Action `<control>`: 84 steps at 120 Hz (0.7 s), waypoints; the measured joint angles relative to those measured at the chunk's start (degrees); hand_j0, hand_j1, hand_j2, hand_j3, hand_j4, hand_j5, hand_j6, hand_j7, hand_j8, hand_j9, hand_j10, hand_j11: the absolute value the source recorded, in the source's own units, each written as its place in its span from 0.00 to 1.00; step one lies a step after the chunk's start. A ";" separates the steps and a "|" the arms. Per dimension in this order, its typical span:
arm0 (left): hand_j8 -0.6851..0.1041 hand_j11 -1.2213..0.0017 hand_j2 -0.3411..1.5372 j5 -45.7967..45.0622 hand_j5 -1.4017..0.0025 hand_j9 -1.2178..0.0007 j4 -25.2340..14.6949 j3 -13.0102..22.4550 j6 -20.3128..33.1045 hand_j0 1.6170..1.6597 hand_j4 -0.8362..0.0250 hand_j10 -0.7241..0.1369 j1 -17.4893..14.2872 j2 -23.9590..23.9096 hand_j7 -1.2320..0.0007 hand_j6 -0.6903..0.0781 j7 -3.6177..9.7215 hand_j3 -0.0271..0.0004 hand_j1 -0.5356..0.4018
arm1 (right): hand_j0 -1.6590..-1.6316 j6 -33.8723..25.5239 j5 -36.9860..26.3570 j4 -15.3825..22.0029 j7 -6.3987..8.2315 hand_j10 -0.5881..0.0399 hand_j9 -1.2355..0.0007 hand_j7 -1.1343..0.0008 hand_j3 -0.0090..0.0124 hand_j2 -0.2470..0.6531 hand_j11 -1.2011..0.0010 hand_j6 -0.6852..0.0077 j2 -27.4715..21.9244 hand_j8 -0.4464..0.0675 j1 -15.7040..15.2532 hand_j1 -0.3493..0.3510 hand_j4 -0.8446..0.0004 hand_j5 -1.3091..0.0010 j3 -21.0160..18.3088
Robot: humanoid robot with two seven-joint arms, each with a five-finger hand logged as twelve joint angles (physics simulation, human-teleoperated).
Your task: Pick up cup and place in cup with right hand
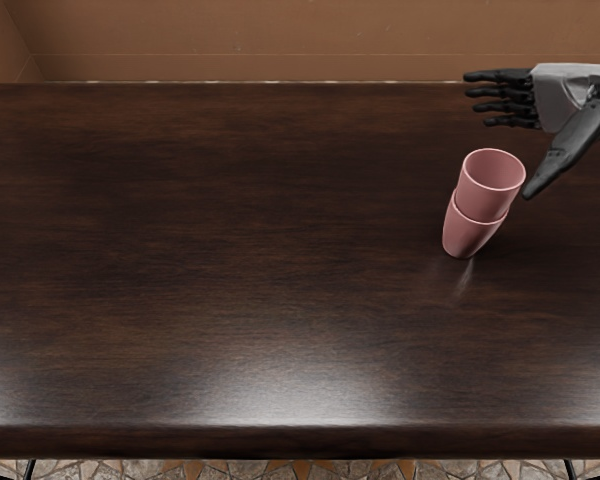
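Head view: the upper pink cup (489, 203) sits inside the lower pink cup (467, 237), at right; the right hand (562, 97), wide and empty, is just beside them.

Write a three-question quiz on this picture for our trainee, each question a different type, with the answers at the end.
1. True or false: the right hand has its fingers extended and holds nothing.
2. How does the upper cup sit relative to the lower cup?
a) beside it
b) partly inside it
c) underneath it
3. Fill in the blank: the lower cup is ____ in colour.

Key: 1. true; 2. b; 3. pink
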 joint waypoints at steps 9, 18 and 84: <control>0.87 1.00 0.18 0.00 1.00 1.00 0.00 0.00 0.00 0.96 0.97 0.84 0.00 0.00 1.00 0.90 0.00 0.98 0.94 | 0.04 0.35 1.23 0.01 -0.02 0.93 0.99 0.99 0.42 0.28 0.99 0.98 -0.03 0.86 0.01 0.01 0.99 0.99 0.03; 0.87 1.00 0.18 0.02 1.00 1.00 -0.01 0.01 0.00 0.96 0.97 0.84 0.00 0.00 1.00 0.90 0.00 0.98 0.94 | 0.04 0.52 1.85 0.01 -0.03 0.93 1.00 1.00 0.42 0.28 1.00 0.98 -0.01 0.86 0.01 0.00 0.99 1.00 0.08; 0.87 1.00 0.18 0.01 1.00 1.00 0.00 0.00 0.00 0.96 0.97 0.84 0.35 0.00 1.00 0.90 0.00 0.98 0.94 | 0.04 0.68 11.16 1.02 -1.88 0.93 1.00 1.00 0.42 0.28 1.00 0.99 4.37 0.87 1.57 0.00 1.00 1.00 0.08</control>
